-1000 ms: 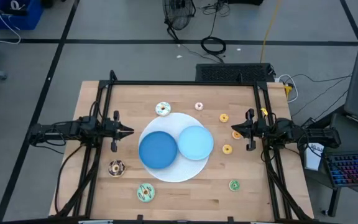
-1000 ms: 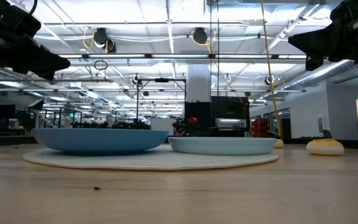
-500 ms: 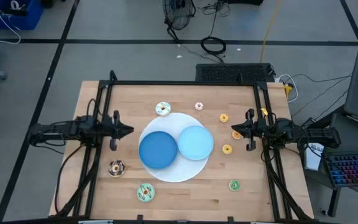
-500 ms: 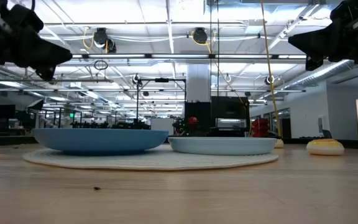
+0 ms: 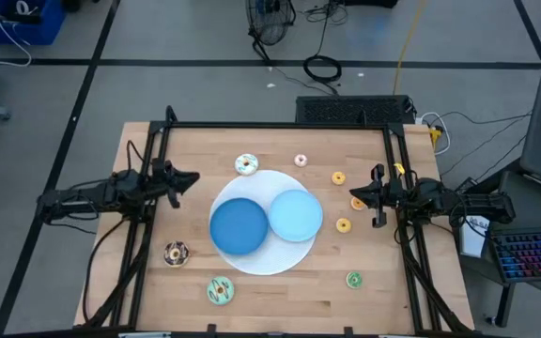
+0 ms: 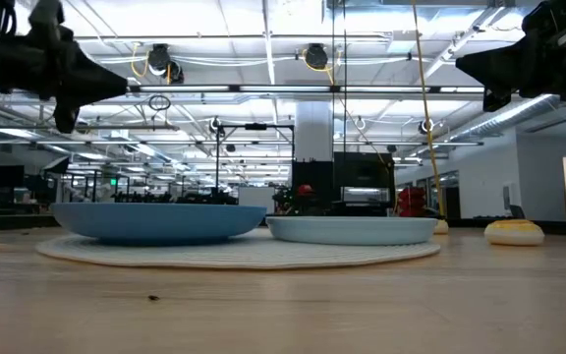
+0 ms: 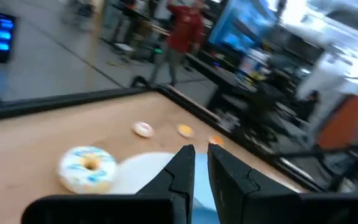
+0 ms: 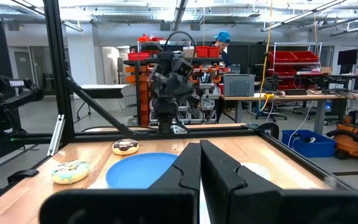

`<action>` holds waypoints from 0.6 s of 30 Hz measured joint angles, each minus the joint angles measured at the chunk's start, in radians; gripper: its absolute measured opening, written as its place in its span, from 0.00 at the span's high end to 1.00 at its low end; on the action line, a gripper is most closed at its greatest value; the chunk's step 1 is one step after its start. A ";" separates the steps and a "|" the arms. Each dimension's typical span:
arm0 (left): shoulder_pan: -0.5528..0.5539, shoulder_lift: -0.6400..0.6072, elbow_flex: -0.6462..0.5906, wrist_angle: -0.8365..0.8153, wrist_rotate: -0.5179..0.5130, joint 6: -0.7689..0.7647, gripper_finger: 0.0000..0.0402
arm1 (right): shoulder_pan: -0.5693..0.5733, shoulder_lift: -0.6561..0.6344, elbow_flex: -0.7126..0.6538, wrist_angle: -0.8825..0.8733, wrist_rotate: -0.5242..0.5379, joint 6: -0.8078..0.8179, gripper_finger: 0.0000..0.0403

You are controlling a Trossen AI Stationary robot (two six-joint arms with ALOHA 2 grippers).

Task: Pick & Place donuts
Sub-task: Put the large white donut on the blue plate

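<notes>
Left end effector [image 5: 193, 176] raised over desk [image 5: 195, 291] left of white-iced donut [image 5: 246, 165], fingers nearly together, empty, right end effector [image 5: 353, 201] closed, empty, near orange donuts [image 5: 338, 177]

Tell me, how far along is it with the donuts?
Nothing looks done: both plates, dark and light, are empty. Nothing is in hand; the left gripper and right gripper hold nothing. All donuts remain on the table, like the white one.
</notes>
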 joint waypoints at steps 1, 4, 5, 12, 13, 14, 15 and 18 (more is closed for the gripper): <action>0.013 0.036 0.023 -0.002 0.006 0.010 0.88 | 0.000 0.000 0.000 0.000 0.000 0.000 1.00; 0.053 0.193 0.117 -0.004 0.032 0.087 0.88 | 0.000 0.000 0.000 0.000 0.000 0.000 1.00; 0.069 0.261 0.161 -0.005 0.041 0.127 0.88 | 0.000 0.000 0.000 0.000 0.000 0.000 1.00; 0.245 0.804 0.609 -0.350 0.142 0.336 0.91 | 0.000 0.000 0.000 -0.001 0.000 0.000 1.00; 0.279 0.880 0.674 -0.409 0.142 0.339 0.93 | 0.000 0.000 0.000 -0.001 0.000 0.000 1.00; 0.313 0.954 0.739 -0.472 0.145 0.343 0.94 | 0.000 0.000 0.000 0.000 0.000 0.000 1.00; 0.346 1.022 0.798 -0.524 0.159 0.347 0.95 | 0.000 0.000 0.000 0.000 0.000 0.000 1.00; 0.441 1.206 0.941 -0.627 0.291 0.379 0.97 | 0.000 0.000 0.000 0.000 0.000 0.000 1.00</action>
